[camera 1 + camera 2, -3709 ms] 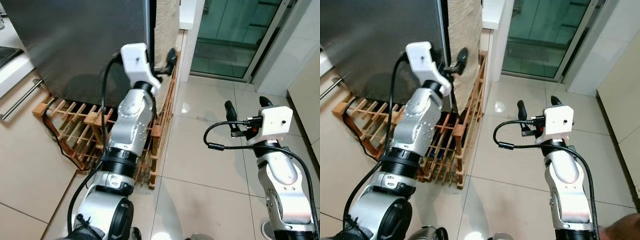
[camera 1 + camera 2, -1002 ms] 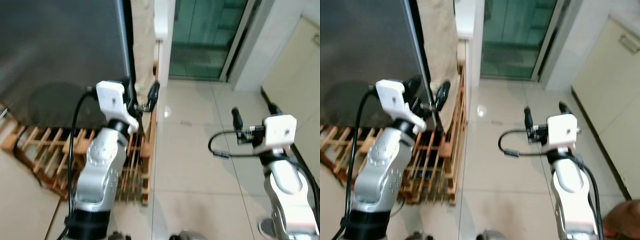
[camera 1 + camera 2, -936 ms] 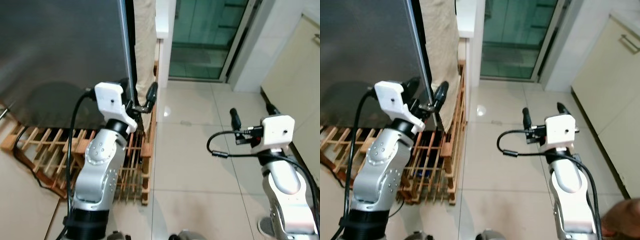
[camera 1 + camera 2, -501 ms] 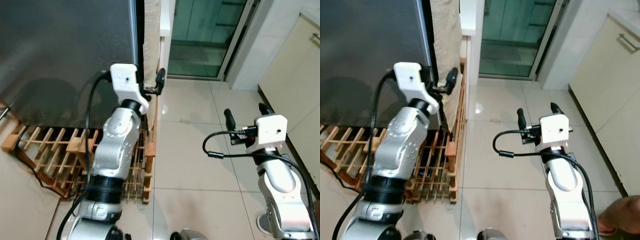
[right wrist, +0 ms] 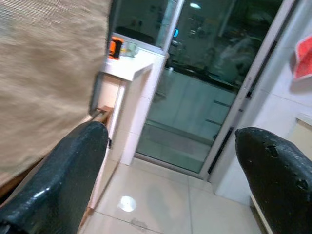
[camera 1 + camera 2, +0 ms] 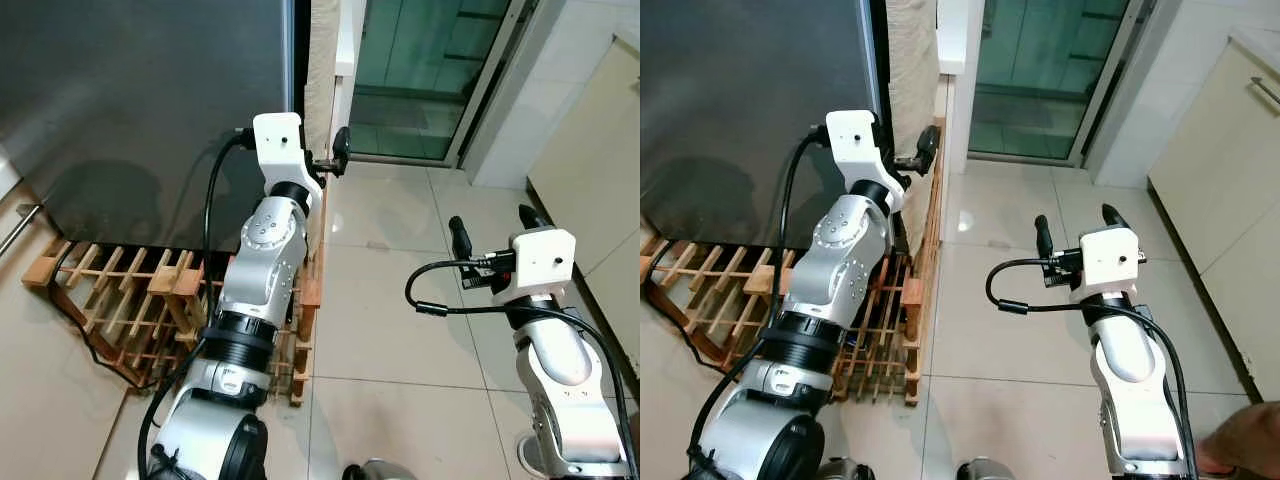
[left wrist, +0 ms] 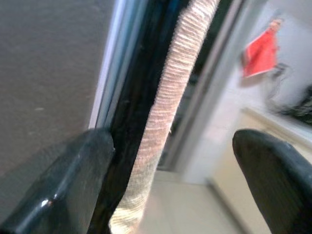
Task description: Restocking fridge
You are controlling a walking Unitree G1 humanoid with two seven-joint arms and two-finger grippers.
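— While I hold the head camera steady, tell me where the left gripper (image 6: 325, 160) sits.

— I have it raised at the right-hand edge of the fridge door (image 6: 140, 100), the dark grey panel that takes up the upper left of my view. Its fingers are spread, one on the door's side and one out past the beige towel (image 6: 912, 60) that hangs down the fridge's right side. From the wrist camera I see the dark door edge (image 7: 131, 97) and the towel's woven strip running between the two black fingertips (image 7: 73, 185). I cannot tell whether either finger touches the door or the cloth.

— And the door itself?

— It looks shut, or very nearly so; I cannot make out any gap from the head views.

— What of the right arm?

— I have the right gripper (image 6: 1072, 228) held up over the pale floor tiles (image 6: 400, 330), well apart from the fridge, fingers spread and holding nothing. It points toward the green glass door (image 6: 1045, 70) at the far end of the floor.

— Anything under the fridge?

— A wooden slatted rack (image 6: 120, 290) lies at its foot, with a dark cable (image 6: 90, 330) looping along its left side. A cream cabinet (image 6: 1230, 170) stands at the right edge.
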